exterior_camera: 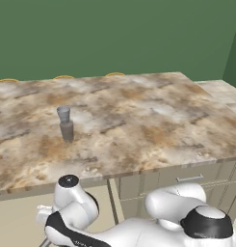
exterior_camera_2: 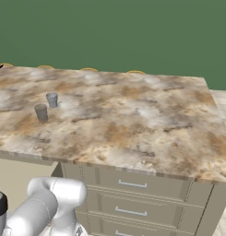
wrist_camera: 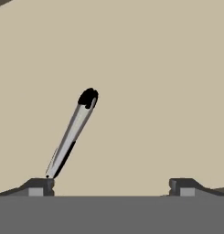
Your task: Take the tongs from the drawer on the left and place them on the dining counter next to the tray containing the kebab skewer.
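One slim pair of tongs lies on a plain beige surface, seen from the hand view, slanting from its black tip down toward one finger of the tool. From where I stand that beige surface looks like the floor of the drawer, though only part of its walls is in sight, so that is my guess. And the tool is wide open, folks, its two dark fingertips far apart and nothing between them; the near end of the tongs sits just beside this finger, possibly touching it, too close to call.

These tongs look light, stiff and rather slick: two narrow metal arms, silver with black trim. I would take them across the middle of the shaft, squeezing both arms together, because a grip near the black tip could let them pivot or slide out. As it stands, they lie off to one side of the tool, so it needs to shift across before closing.

Up above, the arm is folded low in front of the cabinet, under the marbled table, where two small grey cups stand near each other.
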Robot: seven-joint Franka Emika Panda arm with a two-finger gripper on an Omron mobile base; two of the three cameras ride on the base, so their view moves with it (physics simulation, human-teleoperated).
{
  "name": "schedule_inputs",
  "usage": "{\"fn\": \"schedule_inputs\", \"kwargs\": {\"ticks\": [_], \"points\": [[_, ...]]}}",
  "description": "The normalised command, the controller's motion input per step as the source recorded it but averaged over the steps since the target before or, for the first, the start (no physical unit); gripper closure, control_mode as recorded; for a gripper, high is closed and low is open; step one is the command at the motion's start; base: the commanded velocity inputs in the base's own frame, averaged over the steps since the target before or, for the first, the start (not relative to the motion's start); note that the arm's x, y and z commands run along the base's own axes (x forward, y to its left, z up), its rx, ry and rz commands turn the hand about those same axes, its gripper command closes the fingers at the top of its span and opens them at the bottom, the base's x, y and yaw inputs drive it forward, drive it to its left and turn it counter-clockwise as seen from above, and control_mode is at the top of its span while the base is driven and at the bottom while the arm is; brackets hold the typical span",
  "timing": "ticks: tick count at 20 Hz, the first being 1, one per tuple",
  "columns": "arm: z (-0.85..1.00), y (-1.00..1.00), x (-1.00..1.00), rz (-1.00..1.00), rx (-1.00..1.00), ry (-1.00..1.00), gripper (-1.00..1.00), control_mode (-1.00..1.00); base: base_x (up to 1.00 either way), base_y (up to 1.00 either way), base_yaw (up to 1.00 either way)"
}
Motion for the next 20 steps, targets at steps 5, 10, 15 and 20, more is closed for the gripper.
{"fn": "schedule_inputs", "kwargs": {"ticks": [5, 10, 15, 20], "points": [[-0.51, 0.0, 0.0, 0.07, 0.0, 0.0, -1.0, -1.0, 0.0, 0.0, 0.0], [-0.22, 0.01, 0.0, 0.04, 0.0, 0.0, -1.0, -1.0, 0.0, 0.0, 0.0], [-0.19, 0.1, 0.0, 0.01, 0.0, 0.0, -1.0, -1.0, 0.0, 0.0, 0.0], [-0.15, 0.26, 0.01, 0.0, 0.0, 0.0, -1.0, -1.0, 0.0, 0.0, 0.0]]}}
